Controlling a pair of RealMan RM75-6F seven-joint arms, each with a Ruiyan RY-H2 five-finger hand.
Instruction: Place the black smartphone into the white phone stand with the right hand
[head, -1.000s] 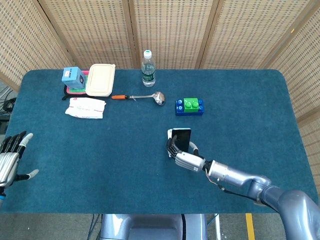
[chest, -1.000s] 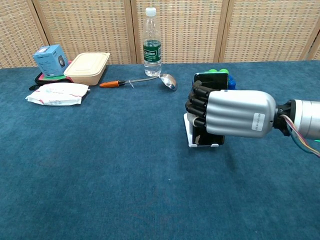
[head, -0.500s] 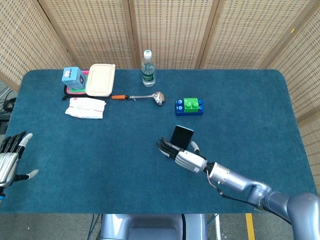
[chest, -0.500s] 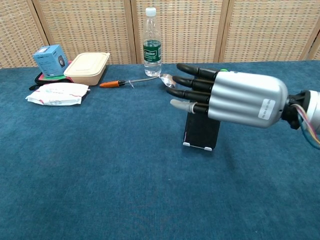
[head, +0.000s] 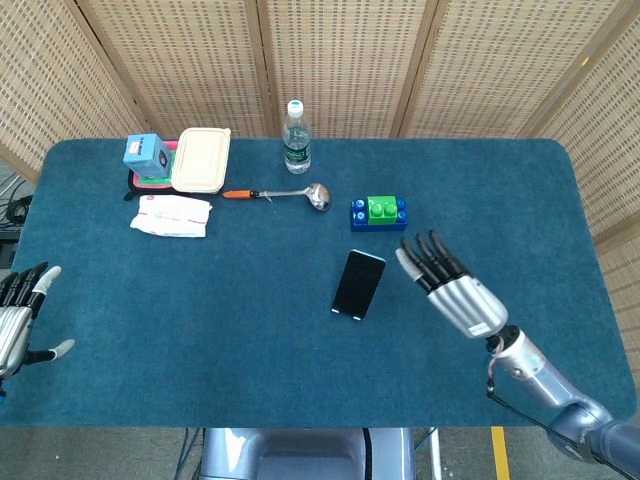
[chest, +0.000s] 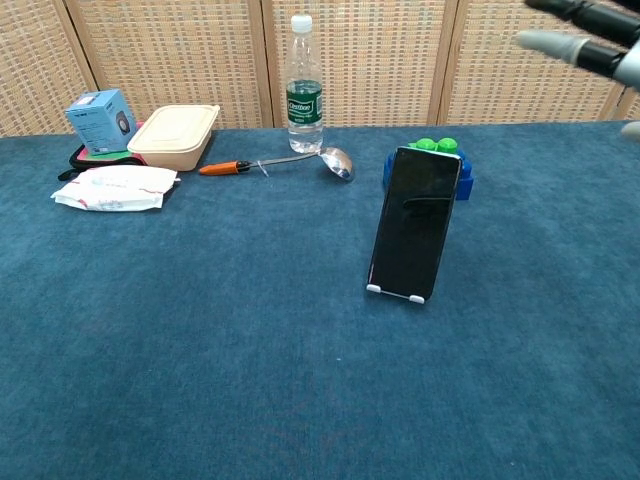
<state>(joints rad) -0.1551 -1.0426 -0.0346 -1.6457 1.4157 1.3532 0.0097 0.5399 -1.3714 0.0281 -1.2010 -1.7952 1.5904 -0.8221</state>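
Note:
The black smartphone (head: 358, 283) (chest: 414, 224) leans upright in the white phone stand (chest: 396, 292), whose lip shows under the phone's lower edge. My right hand (head: 450, 283) hovers to the right of the phone, apart from it, fingers spread and holding nothing. In the chest view only its fingertips (chest: 590, 30) show at the top right corner. My left hand (head: 18, 318) hovers at the table's left edge, fingers apart and empty.
Blue and green blocks (head: 379, 213) sit just behind the phone. A ladle (head: 284, 194), a water bottle (head: 296, 137), a beige lunch box (head: 202, 159), a blue box (head: 147, 155) and a white packet (head: 172, 215) lie at the back left.
My right hand let go of the phone, opened, and drew away up and to the right. The phone stays leaning in the stand. The left hand has not moved.

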